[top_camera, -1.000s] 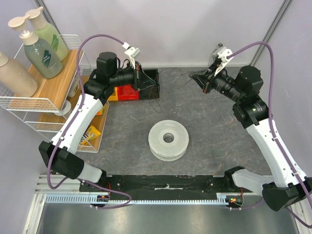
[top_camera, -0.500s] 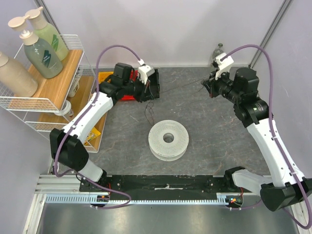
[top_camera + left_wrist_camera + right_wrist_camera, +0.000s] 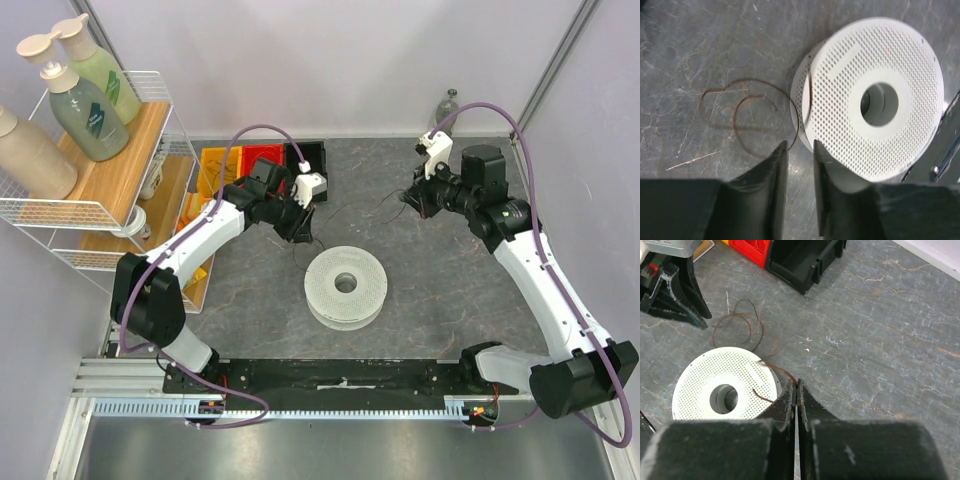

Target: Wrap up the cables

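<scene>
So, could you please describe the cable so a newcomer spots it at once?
Find the white perforated spool mid-table. The cable hangs in curls from the right gripper above the grey tabletop. It is hair-thin dark wire, unlike the robot's thick purple hoses.

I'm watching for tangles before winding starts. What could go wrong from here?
The cable hangs in loose loops near the spool; pulled tight, they could knot or catch its rim. The left gripper stands open, so nothing steadies that slack. The right gripper pinches the cable at its tips; a tug might slip it out.
</scene>
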`<control>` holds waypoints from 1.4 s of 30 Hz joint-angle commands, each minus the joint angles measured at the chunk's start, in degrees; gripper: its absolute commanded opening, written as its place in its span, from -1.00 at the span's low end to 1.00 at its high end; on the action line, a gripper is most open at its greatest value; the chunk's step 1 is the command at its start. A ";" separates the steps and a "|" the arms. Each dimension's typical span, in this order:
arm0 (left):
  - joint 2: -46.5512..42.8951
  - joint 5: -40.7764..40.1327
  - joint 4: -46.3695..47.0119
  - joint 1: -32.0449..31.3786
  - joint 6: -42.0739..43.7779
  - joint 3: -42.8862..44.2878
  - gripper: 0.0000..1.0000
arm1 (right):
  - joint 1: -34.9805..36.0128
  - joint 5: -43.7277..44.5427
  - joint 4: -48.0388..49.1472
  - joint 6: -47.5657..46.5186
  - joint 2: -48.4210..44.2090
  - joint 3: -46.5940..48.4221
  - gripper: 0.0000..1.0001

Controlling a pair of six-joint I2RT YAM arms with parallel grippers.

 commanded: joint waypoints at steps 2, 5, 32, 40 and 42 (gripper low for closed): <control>-1.86 10.06 -5.16 4.00 2.55 1.54 0.06 | -0.30 -4.42 1.04 0.44 -0.66 1.70 -1.00; -2.47 13.60 -1.23 10.94 -3.32 1.19 0.15 | -0.39 -4.78 1.04 0.70 -1.54 1.97 -1.00; 3.16 18.53 13.11 10.70 -13.80 5.23 0.31 | -0.30 -15.58 13.61 8.53 1.01 17.34 -1.00; -5.54 28.36 20.93 10.96 -0.55 0.59 0.31 | -0.30 -21.20 17.56 10.90 1.10 21.39 -1.00; -7.48 29.86 21.03 10.96 3.14 0.31 0.31 | -0.39 -23.57 17.91 10.73 1.19 21.83 -1.00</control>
